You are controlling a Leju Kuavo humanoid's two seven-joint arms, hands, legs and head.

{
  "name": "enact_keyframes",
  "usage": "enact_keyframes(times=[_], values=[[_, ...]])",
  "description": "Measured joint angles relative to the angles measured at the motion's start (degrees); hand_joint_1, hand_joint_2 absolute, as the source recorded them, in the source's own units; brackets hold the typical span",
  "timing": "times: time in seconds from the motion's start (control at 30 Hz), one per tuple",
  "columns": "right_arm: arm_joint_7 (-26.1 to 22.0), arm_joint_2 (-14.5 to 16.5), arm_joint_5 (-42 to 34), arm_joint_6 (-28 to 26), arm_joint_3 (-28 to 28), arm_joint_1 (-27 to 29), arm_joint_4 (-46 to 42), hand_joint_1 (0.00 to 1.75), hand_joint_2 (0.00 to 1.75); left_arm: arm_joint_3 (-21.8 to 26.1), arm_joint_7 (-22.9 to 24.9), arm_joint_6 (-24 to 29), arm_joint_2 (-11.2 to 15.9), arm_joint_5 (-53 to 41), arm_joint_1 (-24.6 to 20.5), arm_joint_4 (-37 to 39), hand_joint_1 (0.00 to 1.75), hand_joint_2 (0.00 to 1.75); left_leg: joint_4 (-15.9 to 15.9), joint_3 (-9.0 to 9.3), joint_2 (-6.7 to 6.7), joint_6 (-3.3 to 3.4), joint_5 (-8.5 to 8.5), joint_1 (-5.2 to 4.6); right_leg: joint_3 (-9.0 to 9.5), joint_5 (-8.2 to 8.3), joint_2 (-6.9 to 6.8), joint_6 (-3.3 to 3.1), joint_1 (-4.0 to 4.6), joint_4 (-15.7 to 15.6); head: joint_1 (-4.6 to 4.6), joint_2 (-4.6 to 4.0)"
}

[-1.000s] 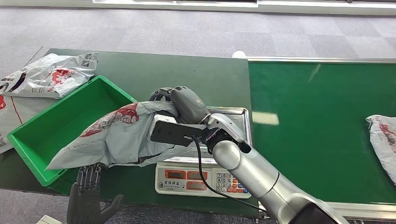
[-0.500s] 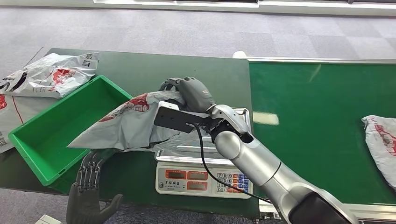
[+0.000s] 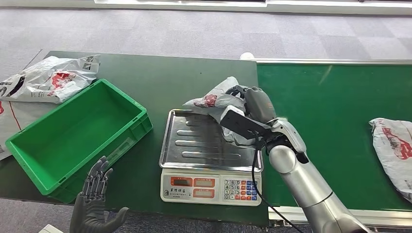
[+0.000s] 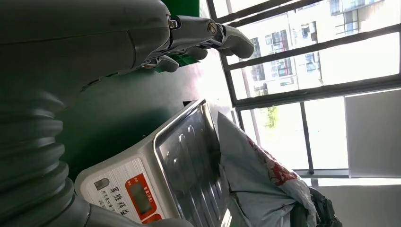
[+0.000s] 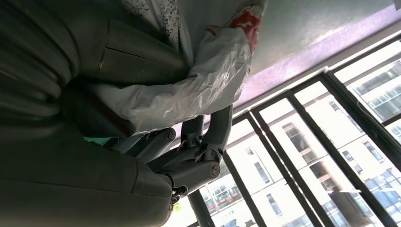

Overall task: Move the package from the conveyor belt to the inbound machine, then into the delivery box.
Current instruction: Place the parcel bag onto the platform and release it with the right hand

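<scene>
Landmark: the scale (image 3: 211,160).

Nearest, the left hand (image 3: 94,204) hung below the table's front edge, well to the left of the scale, fingers spread and holding nothing. It had barely shifted over the last second.

The big change was in the right hand (image 3: 252,109). A second ago it held the package (image 3: 216,97) out left of the scale, draped over the near corner of the green bin (image 3: 73,136). Half a second ago the bag was already drawn back toward the scale's left side. Now the hand gripped the package at the scale's far right corner, bunched up, hanging over the tray's back edge, next to the conveyor belt (image 3: 335,121). In the right wrist view the fingers (image 5: 208,142) were wrapped under crumpled plastic.

Judgement: the bag swung away from the bin, so the drop was not made. This could be a re-weigh or a retreat, and the bin stage was still open. The bin was empty.

Right of the scale, a second package (image 3: 393,150) lay on the belt, well apart. Far left of the scale, more bags (image 3: 48,77) sat on the dark green table (image 3: 160,73). Beyond was grey tiled carpet. The wrist views caught large windows.
</scene>
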Motion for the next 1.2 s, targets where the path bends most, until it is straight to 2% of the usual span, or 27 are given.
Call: enact_keyframes(times=[0.27, 1.2], values=[[0.03, -0.87, 0.89, 0.07, -2.65, 2.26, -2.06, 1.75, 1.75, 0.00, 0.05, -0.01, 0.30, 0.07, -0.69, 0.89, 0.00, 1.75, -0.01, 0.01, 0.02, -0.01, 0.01, 0.03, 0.02, 0.00, 0.05, 0.00, 0.03, 0.00, 0.02, 0.00], [0.03, -1.05, 0.92, 0.07, -3.45, 2.72, -2.67, 1.75, 1.75, 0.00, 0.03, -0.01, 0.43, 0.07, -0.76, 1.11, 0.00, 1.75, 0.00, 0.00, 0.04, -0.01, 0.01, 0.01, 0.01, 0.01, 0.05, 0.02, 0.01, 0.00, 0.01, 0.00]])
